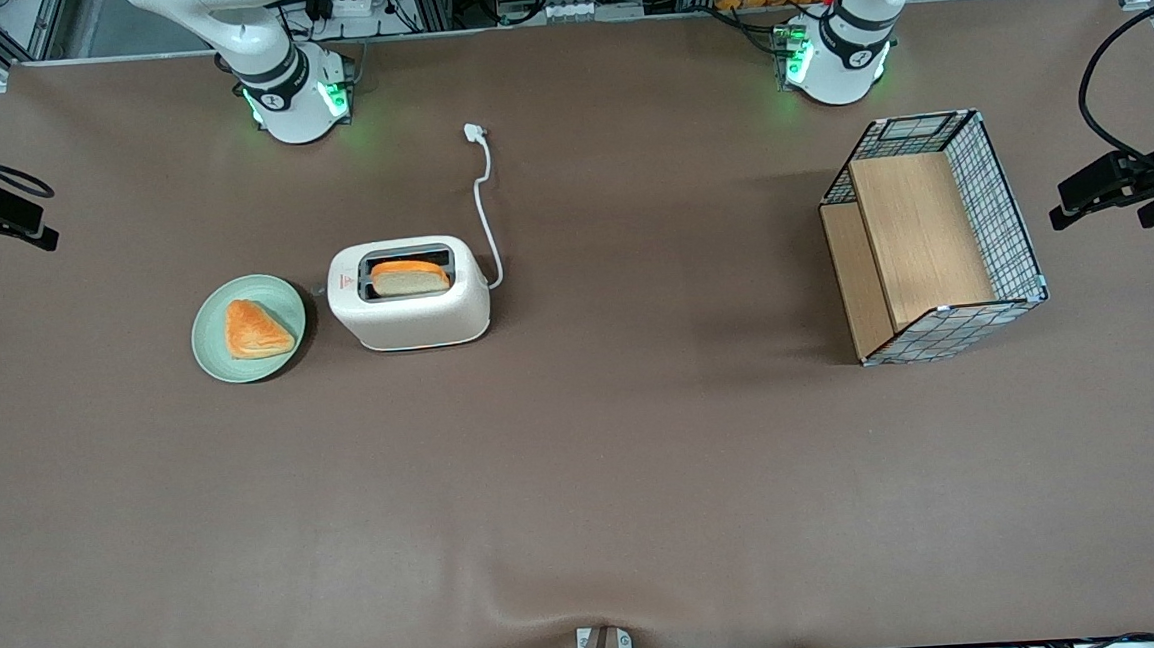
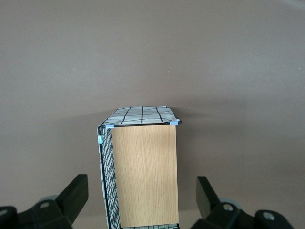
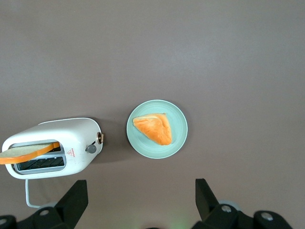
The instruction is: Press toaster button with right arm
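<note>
The cream-white toaster (image 1: 411,309) (image 3: 71,138) stands on the brown table with a bread slice (image 1: 410,277) (image 3: 28,151) in one slot. The toaster button (image 3: 91,149), a small grey knob, sticks out of the narrow end that faces the green plate (image 1: 207,337) (image 3: 180,138). In the front view only the base, lower links and gripper of the right arm (image 1: 287,81) show. My gripper (image 3: 141,191) hangs open high above the table, over bare cloth close to the toaster and plate, with nothing between its fingers (image 3: 76,195).
A triangular orange pastry (image 1: 256,330) (image 3: 155,129) lies on the plate. The toaster's white cord (image 1: 482,200) runs toward the arm bases. A wire basket with wooden shelves (image 1: 932,237) (image 2: 143,176) stands toward the parked arm's end.
</note>
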Available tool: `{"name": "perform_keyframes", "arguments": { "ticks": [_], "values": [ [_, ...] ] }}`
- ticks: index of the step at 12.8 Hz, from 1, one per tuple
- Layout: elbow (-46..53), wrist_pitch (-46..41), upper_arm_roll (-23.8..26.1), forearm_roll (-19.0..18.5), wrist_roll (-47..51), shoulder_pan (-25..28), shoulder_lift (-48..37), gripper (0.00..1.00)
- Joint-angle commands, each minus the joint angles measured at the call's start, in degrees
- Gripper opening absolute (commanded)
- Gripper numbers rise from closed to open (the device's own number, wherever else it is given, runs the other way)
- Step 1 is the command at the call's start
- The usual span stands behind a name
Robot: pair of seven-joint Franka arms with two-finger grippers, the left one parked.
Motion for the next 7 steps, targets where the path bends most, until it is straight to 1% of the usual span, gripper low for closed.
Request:
{"name": "perform_keyframes", "arguments": {
  "ticks": [1, 7],
  "values": [
    [0.52, -0.5, 0.09, -0.53, -0.32, -0.25, -0.28, 1.0],
    [0.52, -0.59, 0.18, -0.44, -0.32, -0.25, -0.28, 1.0]
  ]
}}
